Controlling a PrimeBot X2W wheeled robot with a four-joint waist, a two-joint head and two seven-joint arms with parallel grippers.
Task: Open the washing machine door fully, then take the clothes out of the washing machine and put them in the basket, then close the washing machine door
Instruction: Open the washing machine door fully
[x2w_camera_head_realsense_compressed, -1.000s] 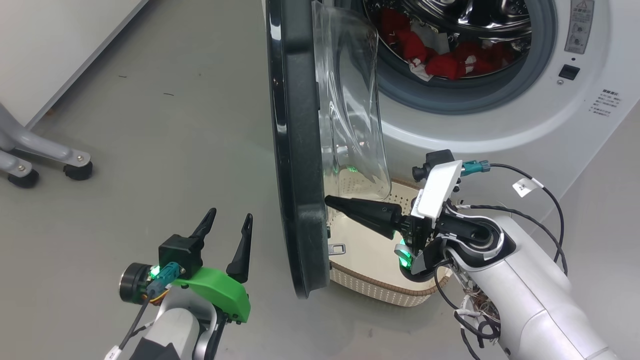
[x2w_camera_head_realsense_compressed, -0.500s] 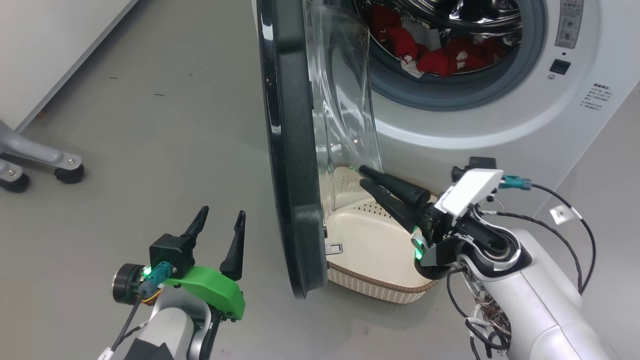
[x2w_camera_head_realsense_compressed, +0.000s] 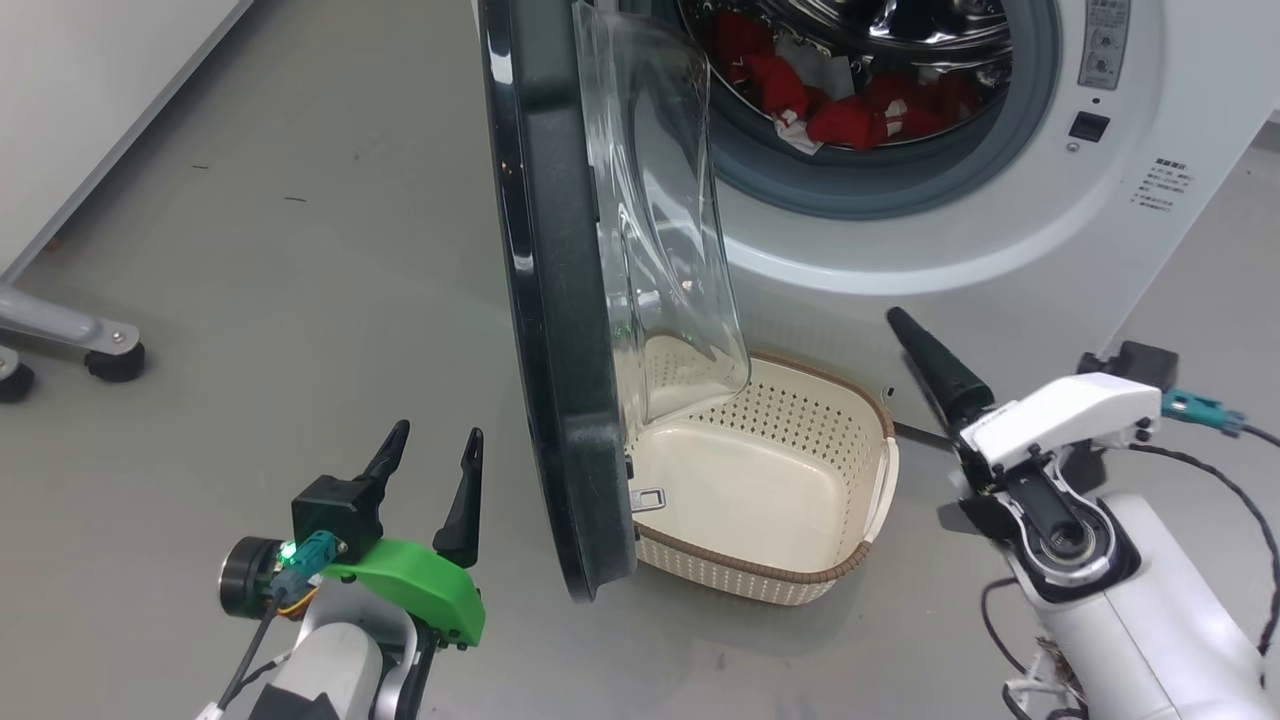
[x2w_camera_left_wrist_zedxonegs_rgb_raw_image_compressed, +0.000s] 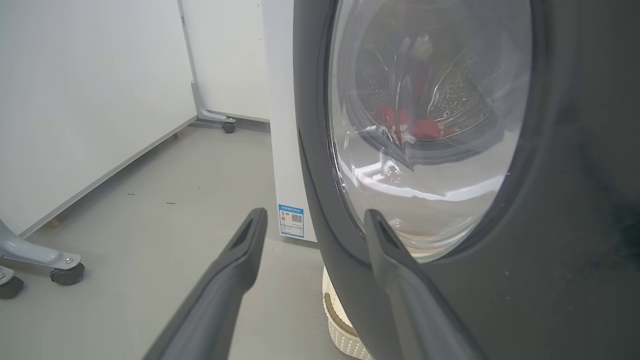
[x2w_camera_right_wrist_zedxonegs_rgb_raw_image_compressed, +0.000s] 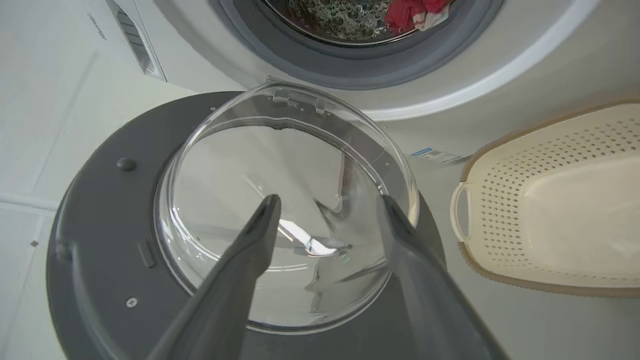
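A: Where do we find the door (x2w_camera_head_realsense_compressed: 545, 300) in this figure?
B: We see it swung out from the machine (x2w_camera_head_realsense_compressed: 1000, 270), edge-on in the head view, its glass bowl (x2w_camera_head_realsense_compressed: 660, 220) bulging toward the machine side. It stands between the left gripper (x2w_camera_head_realsense_compressed: 437, 432) and the basket (x2w_camera_head_realsense_compressed: 800, 410).
A: And the clothes (x2w_camera_head_realsense_compressed: 840, 115)?
B: We note them as a red-and-white heap low in the drum (x2w_camera_head_realsense_compressed: 930, 30), behind the grey seal (x2w_camera_head_realsense_compressed: 760, 185). The basket sits on the floor (x2w_camera_head_realsense_compressed: 300, 250) just before the machine, below the opening, its left end hidden behind the door's lower rim.
A: How do we read the two grippers?
B: Both are released. The left one hovers near the door's outer face, its fingers (x2w_camera_left_wrist_zedxonegs_rgb_raw_image_compressed: 235, 280) spread on air. The right gripper (x2w_camera_right_wrist_zedxonegs_rgb_raw_image_compressed: 330, 200) lies to the basket's right, apart from it. Its wrist view faces the bowl's inner side, fingers parted and grasping nothing.
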